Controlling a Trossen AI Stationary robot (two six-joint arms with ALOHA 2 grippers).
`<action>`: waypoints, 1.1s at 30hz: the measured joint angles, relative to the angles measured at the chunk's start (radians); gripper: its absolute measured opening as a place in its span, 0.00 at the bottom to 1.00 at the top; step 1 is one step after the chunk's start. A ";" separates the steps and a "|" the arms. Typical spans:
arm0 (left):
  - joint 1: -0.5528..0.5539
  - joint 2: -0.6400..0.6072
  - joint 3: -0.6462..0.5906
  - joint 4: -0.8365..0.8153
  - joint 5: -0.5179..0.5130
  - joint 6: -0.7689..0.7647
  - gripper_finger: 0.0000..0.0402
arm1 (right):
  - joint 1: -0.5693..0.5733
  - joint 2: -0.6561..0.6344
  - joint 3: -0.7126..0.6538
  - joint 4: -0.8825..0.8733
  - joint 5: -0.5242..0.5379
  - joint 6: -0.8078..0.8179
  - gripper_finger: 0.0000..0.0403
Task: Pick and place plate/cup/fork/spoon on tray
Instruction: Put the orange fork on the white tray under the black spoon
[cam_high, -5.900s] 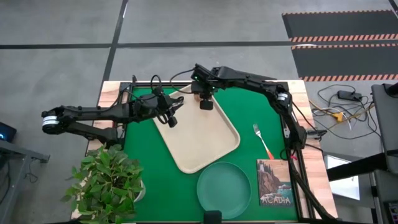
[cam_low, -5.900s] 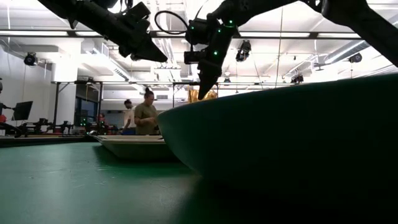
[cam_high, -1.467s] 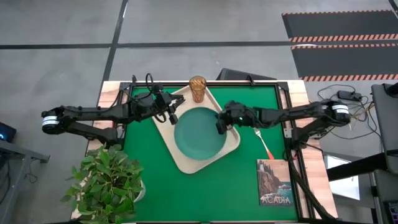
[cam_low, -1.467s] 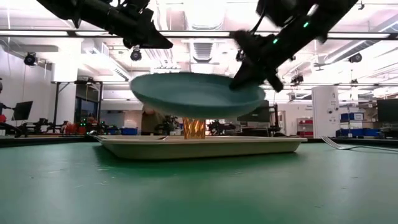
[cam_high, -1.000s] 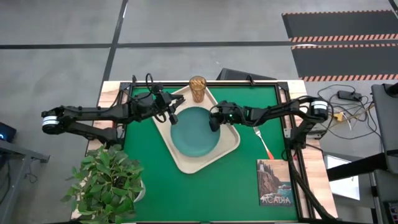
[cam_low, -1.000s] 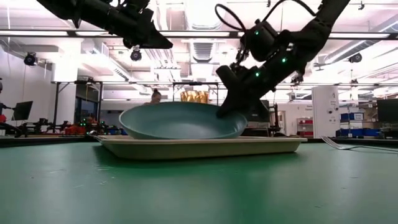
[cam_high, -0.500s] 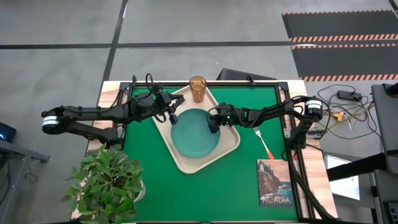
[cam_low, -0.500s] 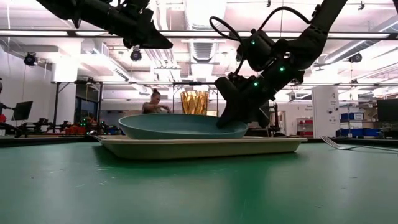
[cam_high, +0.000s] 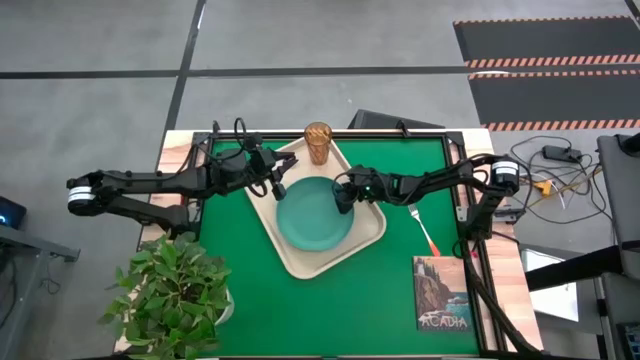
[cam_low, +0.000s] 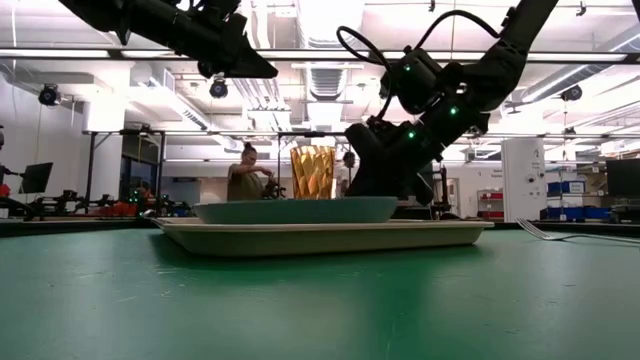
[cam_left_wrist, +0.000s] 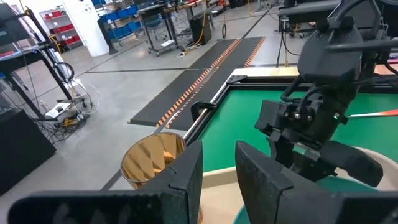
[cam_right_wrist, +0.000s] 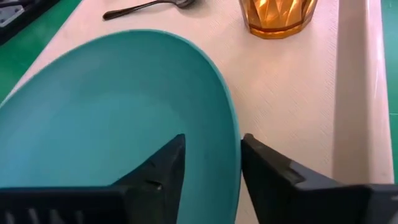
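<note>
Teal plate (cam_high: 313, 212) is lying flat on the tray (cam_high: 303, 255) | right pincer (cam_high: 344, 197) is straddling its rim, fingers slightly spread | left pincer (cam_high: 275, 187) is hovering near, almost closed, empty | advice: open fully, lift straight up, avoid the cup (cam_high: 318, 143).

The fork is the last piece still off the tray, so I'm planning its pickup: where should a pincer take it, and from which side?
Take the fork mid-handle, from straight above, fingers across the handle. It lies flat on the mat, right of the tray, tines toward the table's far edge; the handle is its thin, straight part. The right pincer is nearest.
</note>
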 joint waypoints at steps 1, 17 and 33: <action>0.000 0.000 0.000 0.000 0.000 0.000 0.19 | 0.000 -0.007 0.000 -0.005 -0.004 -0.004 0.37; -0.008 0.003 -0.025 -0.001 0.001 -0.080 0.19 | 0.041 -0.465 0.000 -0.478 -0.097 -0.087 0.39; -0.014 0.002 -0.056 -0.001 0.003 -0.140 0.19 | 0.286 -0.663 -0.072 -1.382 -0.182 0.425 0.40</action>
